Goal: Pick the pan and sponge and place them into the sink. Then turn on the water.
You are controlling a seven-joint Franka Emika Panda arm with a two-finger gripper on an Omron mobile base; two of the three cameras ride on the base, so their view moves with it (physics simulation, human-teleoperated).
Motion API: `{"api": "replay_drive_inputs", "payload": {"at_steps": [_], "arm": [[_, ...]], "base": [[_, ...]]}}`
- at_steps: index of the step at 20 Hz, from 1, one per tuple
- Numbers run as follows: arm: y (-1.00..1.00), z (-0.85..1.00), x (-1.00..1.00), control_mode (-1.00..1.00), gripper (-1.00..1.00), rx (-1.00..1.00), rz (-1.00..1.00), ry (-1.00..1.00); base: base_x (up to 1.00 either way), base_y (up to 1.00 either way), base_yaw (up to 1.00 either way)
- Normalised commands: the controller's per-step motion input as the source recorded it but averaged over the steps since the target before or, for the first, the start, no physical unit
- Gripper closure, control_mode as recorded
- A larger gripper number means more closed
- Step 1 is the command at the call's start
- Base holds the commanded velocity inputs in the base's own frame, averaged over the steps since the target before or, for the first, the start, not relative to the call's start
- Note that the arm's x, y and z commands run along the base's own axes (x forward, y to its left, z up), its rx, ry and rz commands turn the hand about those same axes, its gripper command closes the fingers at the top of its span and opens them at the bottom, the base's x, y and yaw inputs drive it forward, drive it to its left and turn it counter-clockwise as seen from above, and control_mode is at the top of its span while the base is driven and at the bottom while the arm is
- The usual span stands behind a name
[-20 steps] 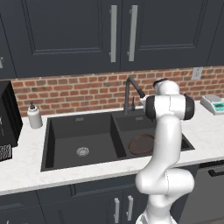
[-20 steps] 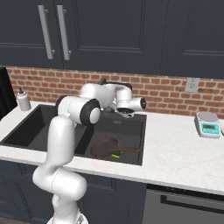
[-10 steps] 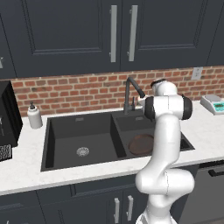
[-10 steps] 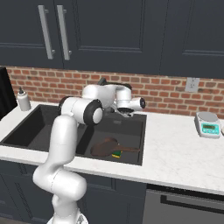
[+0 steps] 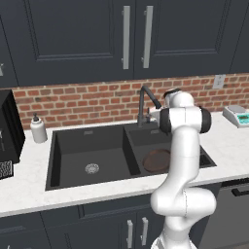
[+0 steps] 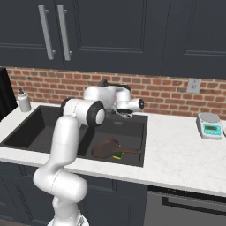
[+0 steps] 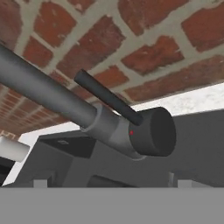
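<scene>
The gripper (image 5: 156, 115) sits up by the base of the dark gooseneck faucet (image 5: 144, 103) in the left base view, at the back edge of the black sink (image 5: 87, 181), and its jaws read as spread wide with nothing between them. Below it, the pan (image 5: 155, 160) lies flat on the floor of the basin nearer the arm, while the other basin holds nothing but its silver drain (image 5: 92, 168); no stream falls from the spout. A white soap dispenser (image 5: 38, 129) stands on the counter (image 5: 29, 192) well away from the work, untouched. From the right base view the gripper (image 6: 126, 113) again hangs just beside the faucet at the rear of the sink (image 6: 132, 162), empty, and here the pan (image 6: 106, 149) shows with its thin handle reaching toward the basin wall, the sponge (image 6: 117, 155) lying right against it on the basin floor. So both things look to be already in the sink, and that part of the task appears done. In the hand view the camera stares close at the faucet's body, with its thin lever (image 7: 107, 98) slanting up from the round dark knob against the brick wall (image 7: 144, 39); the lever is not yet touched as far as can be told. What remains, by my judgement, is only to push that lever and start the water.
</scene>
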Motion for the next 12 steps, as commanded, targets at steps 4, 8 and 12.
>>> {"api": "replay_drive_inputs", "payload": {"at_steps": [4, 8, 12], "arm": [[0.00, -0.03, 0.28, -1.00, -1.00, 0.00, 0.00, 0.00], [0.00, -0.06, 0.30, -1.00, -1.00, 0.00, 0.00, 0.00], [0.00, -0.08, 0.31, -1.00, -1.00, 0.00, 0.00, 0.00]], "base": [[0.00, 0.00, 0.00], [0.00, 0.00, 0.00], [0.00, 0.00, 0.00]]}}
